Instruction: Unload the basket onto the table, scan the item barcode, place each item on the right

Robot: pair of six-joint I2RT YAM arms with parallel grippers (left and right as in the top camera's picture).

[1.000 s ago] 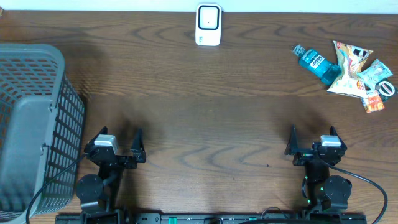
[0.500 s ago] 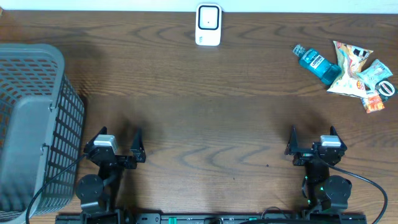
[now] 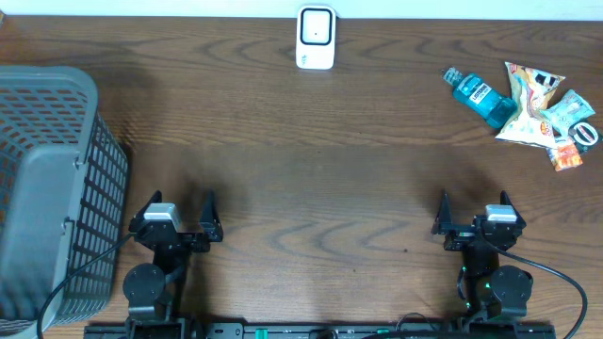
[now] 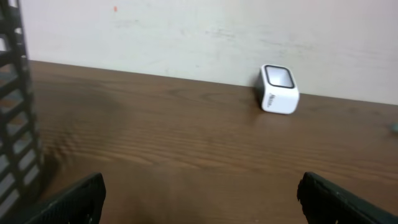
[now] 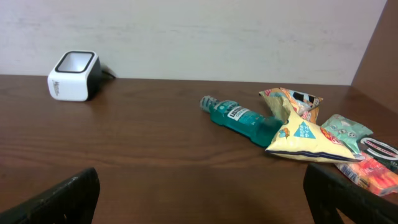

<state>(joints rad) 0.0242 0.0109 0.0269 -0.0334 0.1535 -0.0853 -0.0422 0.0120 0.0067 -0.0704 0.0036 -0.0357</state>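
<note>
The white barcode scanner (image 3: 316, 38) stands at the table's far edge, centre; it also shows in the left wrist view (image 4: 278, 89) and the right wrist view (image 5: 74, 76). The items lie in a heap at the far right: a teal mouthwash bottle (image 3: 479, 96) (image 5: 242, 118), a yellow snack bag (image 3: 530, 104) (image 5: 305, 134) and small packets (image 3: 570, 118). My left gripper (image 3: 181, 209) (image 4: 200, 199) and right gripper (image 3: 474, 207) (image 5: 202, 193) rest near the front edge, both open with only bare wood between the fingers, far from the items.
A grey mesh basket (image 3: 52, 188) fills the left side of the table, its wall at the left edge of the left wrist view (image 4: 15, 93). A pale wall runs behind the table's far edge.
The left arm's base has turned slightly to the right. Otherwise nothing has moved.
</note>
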